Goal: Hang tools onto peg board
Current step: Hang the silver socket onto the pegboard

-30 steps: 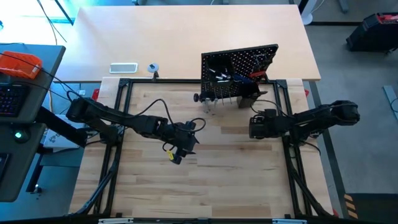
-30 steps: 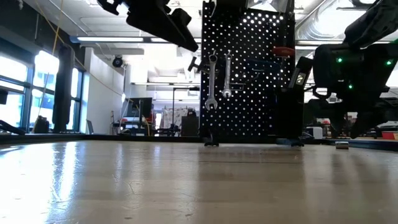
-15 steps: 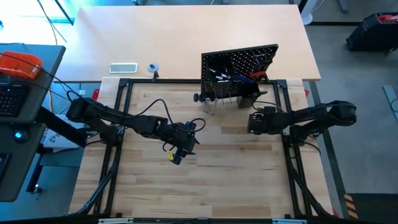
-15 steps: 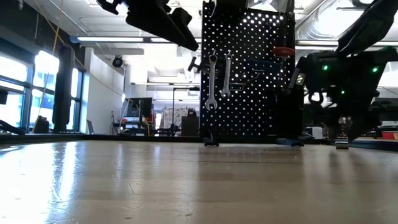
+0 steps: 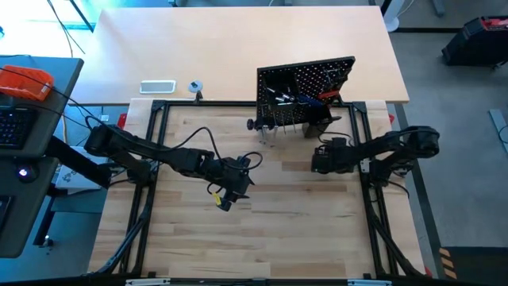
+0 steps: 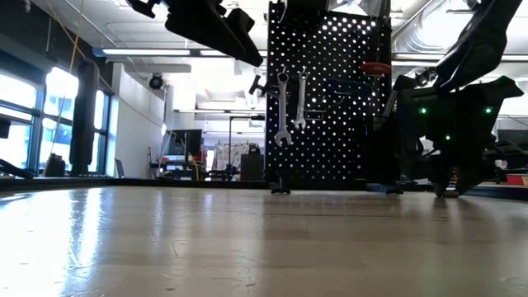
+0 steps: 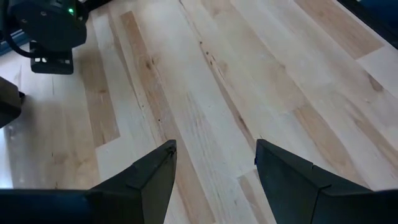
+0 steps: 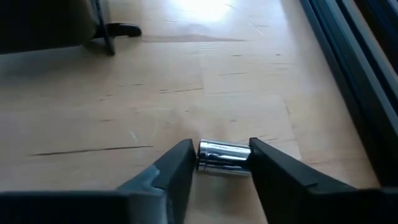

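The black peg board (image 5: 305,87) (image 6: 326,99) stands upright at the table's far side. Two silver wrenches (image 6: 285,107) hang on it from hooks, and a red-handled tool (image 6: 375,68) sits higher up. A small silver metal bit (image 8: 224,157) lies on its side on the table near the right rail. My right gripper (image 8: 222,158) (image 5: 317,161) is low over it, closed on its ends. My left gripper (image 7: 214,155) (image 5: 226,199) hovers open above the table's middle, with nothing between its fingers. My right gripper has the bit between its two fingertips (image 8: 186,160), one on each flat end (image 8: 201,157). The fingers slant down from the table's right side. The bit lies along the gap between them, on its side on the table.
The black frame rail (image 8: 348,74) runs close along the bit's right side. A foot of the peg board (image 8: 118,29) rests on the wood just beyond. A white flat object (image 5: 157,86) lies on the far table. Bare wood stretches across the middle and near side.
My right gripper has sunk to the table and shifted a little toward the table's left edge, ending with its fingers around the silver bit. The left arm has kept still.
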Robot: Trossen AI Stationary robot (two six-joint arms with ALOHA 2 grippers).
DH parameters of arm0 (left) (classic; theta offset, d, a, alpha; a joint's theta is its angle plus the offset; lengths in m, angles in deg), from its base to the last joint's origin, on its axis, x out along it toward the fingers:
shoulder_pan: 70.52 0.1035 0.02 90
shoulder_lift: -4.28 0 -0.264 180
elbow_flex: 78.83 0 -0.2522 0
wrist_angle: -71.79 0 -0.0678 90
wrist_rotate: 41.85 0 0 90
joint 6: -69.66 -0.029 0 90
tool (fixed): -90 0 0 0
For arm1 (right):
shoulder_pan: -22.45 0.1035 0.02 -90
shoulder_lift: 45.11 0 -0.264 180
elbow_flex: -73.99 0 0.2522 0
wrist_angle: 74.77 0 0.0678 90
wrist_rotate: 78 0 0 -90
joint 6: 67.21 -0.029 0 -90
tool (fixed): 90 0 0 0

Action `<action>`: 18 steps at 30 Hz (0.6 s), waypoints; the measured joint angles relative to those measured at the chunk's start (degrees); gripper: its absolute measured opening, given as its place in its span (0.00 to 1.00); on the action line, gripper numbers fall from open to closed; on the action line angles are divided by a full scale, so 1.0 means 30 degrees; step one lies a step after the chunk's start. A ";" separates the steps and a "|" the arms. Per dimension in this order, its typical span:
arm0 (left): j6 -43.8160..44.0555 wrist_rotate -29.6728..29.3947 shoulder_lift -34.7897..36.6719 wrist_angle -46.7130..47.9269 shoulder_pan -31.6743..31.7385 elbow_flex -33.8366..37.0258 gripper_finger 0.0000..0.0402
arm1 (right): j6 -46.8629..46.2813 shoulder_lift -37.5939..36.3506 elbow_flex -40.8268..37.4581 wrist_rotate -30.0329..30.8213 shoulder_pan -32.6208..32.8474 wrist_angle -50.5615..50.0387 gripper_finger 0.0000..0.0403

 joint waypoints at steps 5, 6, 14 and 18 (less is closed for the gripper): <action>0.0007 -0.0006 0.0000 0.0002 0.0000 0.0000 0.53 | 0.0451 0.0015 -0.0017 0.0055 0.0583 -0.0107 0.25; 0.0025 -0.0007 0.0000 0.0007 0.0000 0.0000 0.53 | 0.0460 0.0015 -0.0022 0.0067 0.0714 -0.0121 0.24; 0.0492 -0.0011 0.0000 0.0029 -0.0015 0.0000 0.53 | 0.0383 0.0032 -0.0036 0.0014 0.2105 -0.0048 0.24; 0.0656 -0.0013 0.0000 0.0147 -0.0022 0.0000 0.53 | -0.0002 0.0058 0.0742 -0.0616 0.3335 -0.0144 0.24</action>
